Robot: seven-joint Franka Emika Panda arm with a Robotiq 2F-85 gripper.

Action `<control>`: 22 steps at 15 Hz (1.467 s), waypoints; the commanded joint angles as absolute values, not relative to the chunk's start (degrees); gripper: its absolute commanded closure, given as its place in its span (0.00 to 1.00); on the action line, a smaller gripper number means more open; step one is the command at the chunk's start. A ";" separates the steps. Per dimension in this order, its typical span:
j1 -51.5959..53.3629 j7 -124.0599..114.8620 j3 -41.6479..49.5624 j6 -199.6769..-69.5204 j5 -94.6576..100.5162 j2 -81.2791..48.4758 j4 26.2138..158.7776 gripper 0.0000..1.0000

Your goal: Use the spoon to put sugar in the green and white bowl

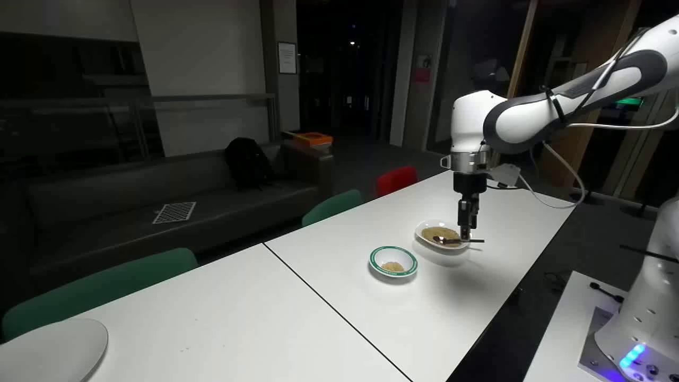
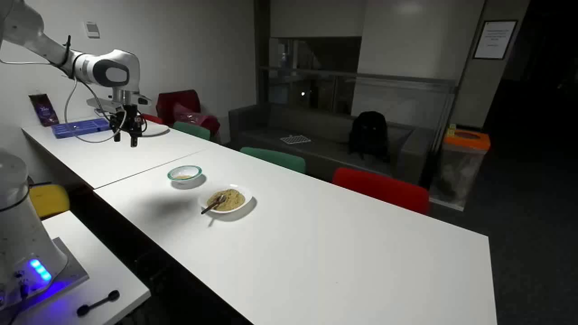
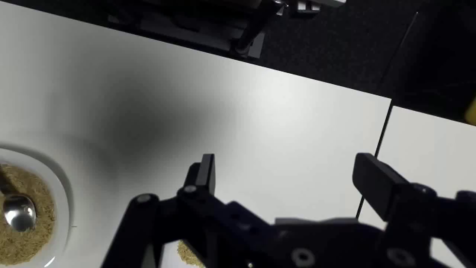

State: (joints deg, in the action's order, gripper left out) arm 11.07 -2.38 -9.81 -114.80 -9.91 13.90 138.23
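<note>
Hovering above the white tabletop [image 2: 343, 243], the black two-fingered gripper [image 3: 285, 172] stands with jaws wide apart. The dark-handled metal spoon [image 2: 214, 205] lies on tan granular sugar [image 2: 234, 201] in the shallow white dish [image 3: 62, 212]; a smaller tan heap [image 1: 392, 267] occupies the nearby round green-rimmed white bowl [image 1: 393, 254].

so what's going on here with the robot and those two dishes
Nothing is being handled right now: the robot's gripper is open and empty above the table. The spoon lies in the white dish, its scoop end on the sugar and its handle sticking out past the rim. The green bowl has some sugar in it too, so the job looks at least partly done.
</note>
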 commanded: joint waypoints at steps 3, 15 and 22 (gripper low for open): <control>10.93 -2.13 -9.83 -114.58 -10.05 13.62 137.91 0.00; 5.85 11.98 -3.39 -129.82 -4.67 4.74 137.85 0.00; -0.04 24.97 2.89 -136.05 -6.41 3.35 138.18 0.00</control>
State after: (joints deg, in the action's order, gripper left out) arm 2.25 19.74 1.16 -135.30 -5.24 2.55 138.15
